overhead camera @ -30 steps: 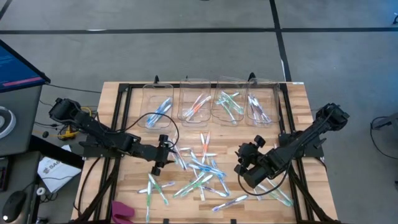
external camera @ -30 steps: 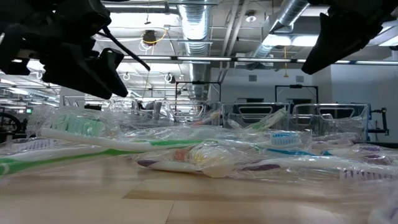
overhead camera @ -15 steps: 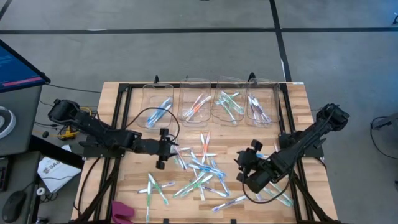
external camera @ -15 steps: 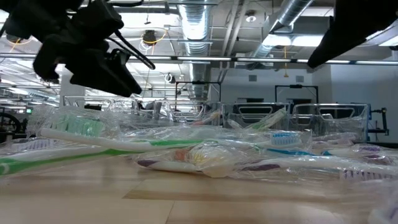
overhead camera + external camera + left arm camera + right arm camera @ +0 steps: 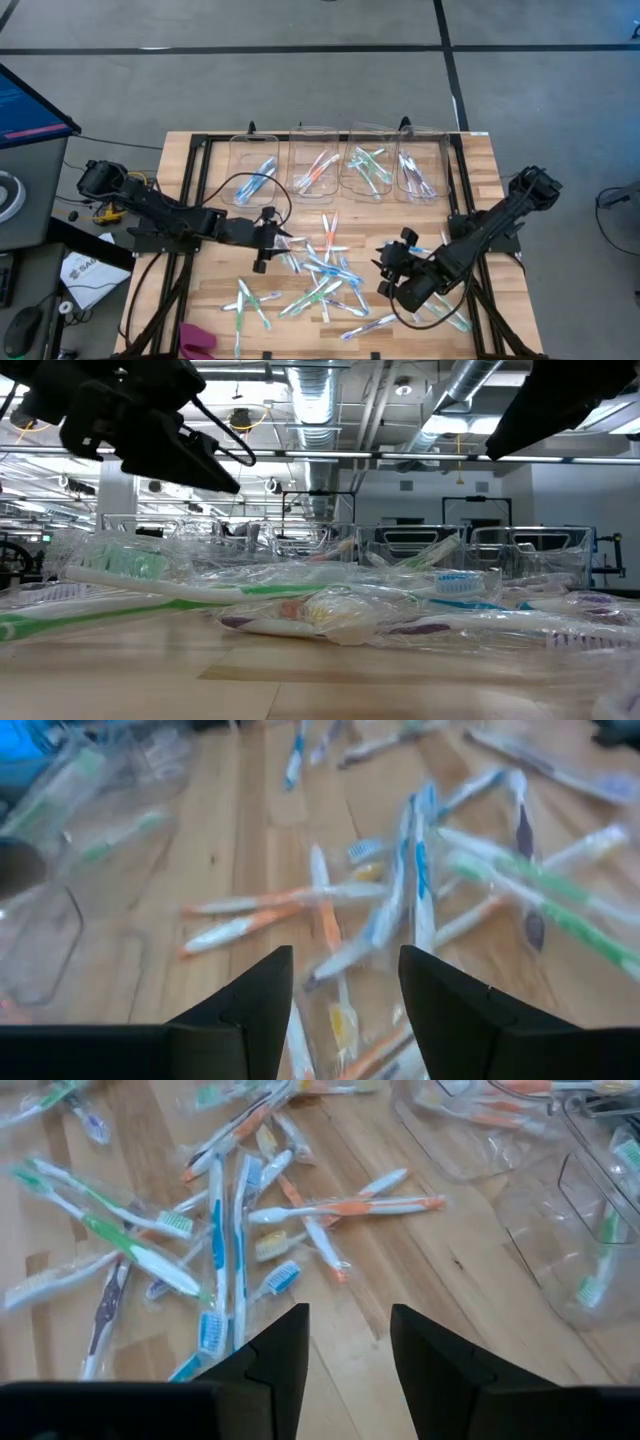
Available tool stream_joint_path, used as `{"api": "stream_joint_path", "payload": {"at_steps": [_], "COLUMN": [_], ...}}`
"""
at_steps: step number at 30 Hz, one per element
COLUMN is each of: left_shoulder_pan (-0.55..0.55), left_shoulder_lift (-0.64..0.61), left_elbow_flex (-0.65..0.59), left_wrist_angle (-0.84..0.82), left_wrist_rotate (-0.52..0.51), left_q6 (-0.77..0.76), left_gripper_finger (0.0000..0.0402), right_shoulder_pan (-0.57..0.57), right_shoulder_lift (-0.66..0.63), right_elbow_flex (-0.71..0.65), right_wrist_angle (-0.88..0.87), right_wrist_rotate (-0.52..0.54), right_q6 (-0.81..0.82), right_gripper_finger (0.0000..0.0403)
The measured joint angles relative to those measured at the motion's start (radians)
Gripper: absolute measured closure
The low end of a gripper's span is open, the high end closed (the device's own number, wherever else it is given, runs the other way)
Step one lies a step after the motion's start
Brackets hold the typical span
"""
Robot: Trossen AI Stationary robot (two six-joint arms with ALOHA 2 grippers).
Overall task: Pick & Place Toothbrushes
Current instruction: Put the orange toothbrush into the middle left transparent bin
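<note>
While the slim whitish, colour-accented plastic toothbrushes [image 5: 325, 275] lay heaped mid-table before the clear plastic bins [image 5: 338, 162], the left gripper [image 5: 268, 240] had advanced to the pile's edge, fingers spread, empty; right gripper [image 5: 395, 272], likewise parted, had drawn nearer. Pickup judged imminent.

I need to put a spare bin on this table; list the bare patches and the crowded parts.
Bare wood shows between the four clear bins at the far edge and the toothbrushes, mainly beside the left gripper toward the table's left frame, and right of the pile's far end. The middle and near-right are crowded with toothbrushes, where the right gripper hovers, open and empty.
</note>
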Motion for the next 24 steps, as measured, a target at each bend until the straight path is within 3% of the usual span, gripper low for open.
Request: {"api": "stream_joint_path", "payload": {"at_steps": [5, 10, 14, 24], "left_shoulder_pan": [0.031, 0.098, 0.129, 0.127], "left_shoulder_lift": [0.000, 0.000, 0.035, 0.338], "left_elbow_flex": [0.000, 0.011, 0.060, 0.277], "left_wrist_angle": [0.130, 0.154, 0.156, 0.140], "left_wrist_rotate": [0.004, 0.009, 0.081, 0.095], "left_q6": [0.022, -0.069, -0.130, -0.123], "left_gripper_finger": [0.0224, 0.0224, 0.0224, 0.0224], "right_shoulder_pan": [-0.014, -0.047, -0.071, -0.082], "right_shoulder_lift": [0.000, 0.000, 0.000, 0.000], "right_elbow_flex": [0.000, 0.000, 0.000, 0.000], "right_wrist_angle": [0.000, -0.005, -0.007, -0.016], "right_wrist_rotate": [0.001, 0.003, 0.003, -0.005], "right_q6": [-0.055, -0.059, -0.059, -0.063], "right_gripper_finger": [0.0270, 0.0269, 0.0266, 0.0270]}}
